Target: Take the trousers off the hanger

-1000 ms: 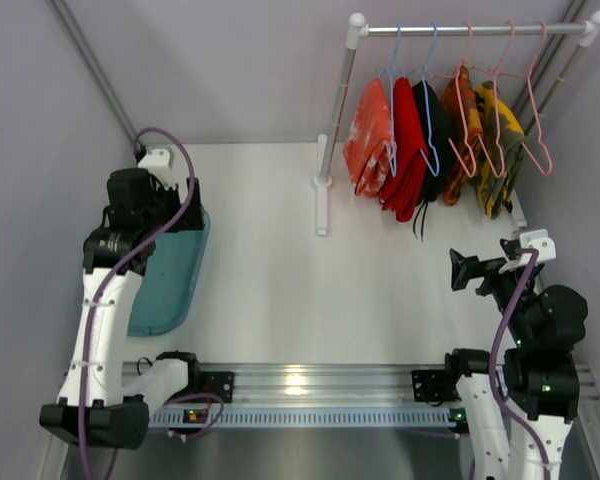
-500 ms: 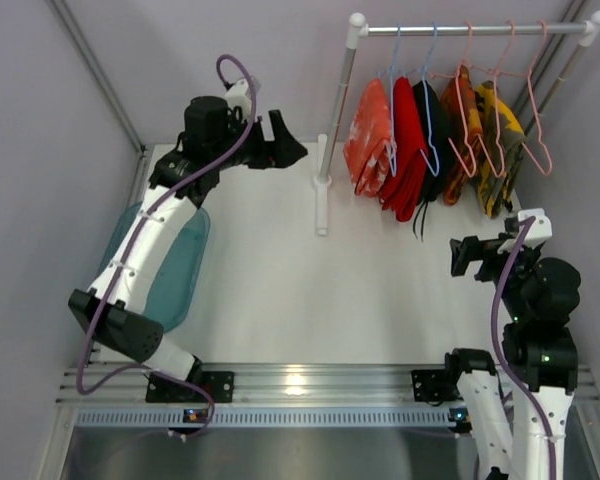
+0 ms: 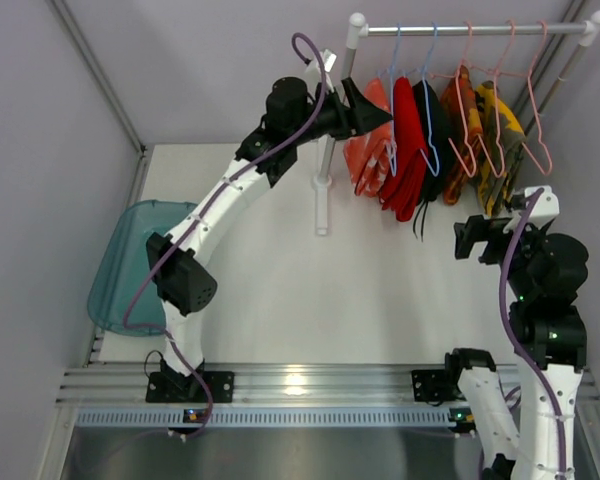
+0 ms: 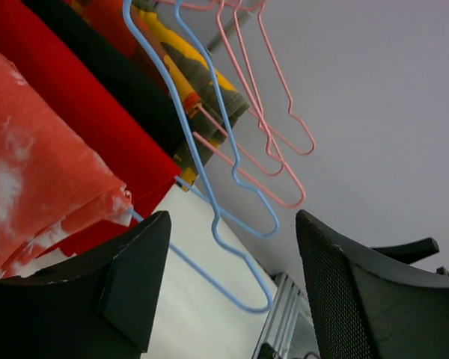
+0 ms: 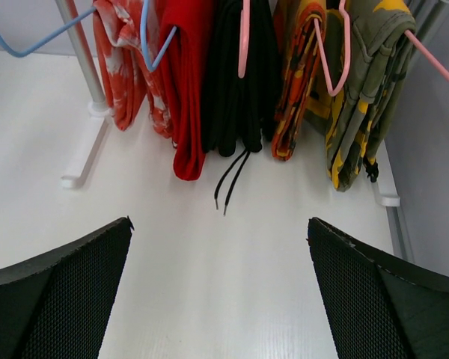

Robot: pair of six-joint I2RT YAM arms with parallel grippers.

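Note:
The orange-red blotched trousers (image 3: pixel 366 150) and the plain red trousers (image 3: pixel 408 150) hang folded over blue hangers (image 3: pixel 392 70) on the rack rail (image 3: pixel 470 30). Both also show in the left wrist view, blotched (image 4: pixel 30 187) and red (image 4: pixel 82 120), and in the right wrist view, blotched (image 5: pixel 120 60) and red (image 5: pixel 187 82). My left gripper (image 3: pixel 372 112) is open and empty, its fingertips at the top of the blotched trousers, with a blue hanger (image 4: pixel 232 247) between its fingers. My right gripper (image 3: pixel 472 238) is open and empty, in front of the rack's right end.
Black trousers (image 3: pixel 437 130) with dangling cords, an orange-patterned garment (image 3: pixel 464 125) and a yellow camouflage garment (image 3: pixel 500 145) hang on pink hangers (image 3: pixel 525 110) to the right. The rack's white post (image 3: pixel 327 150) stands left of the clothes. A teal tray (image 3: pixel 125 265) lies at the table's left.
My left arm has swung from the teal tray up and right across the table to the rack's left end. My right gripper has risen slightly toward the rack.

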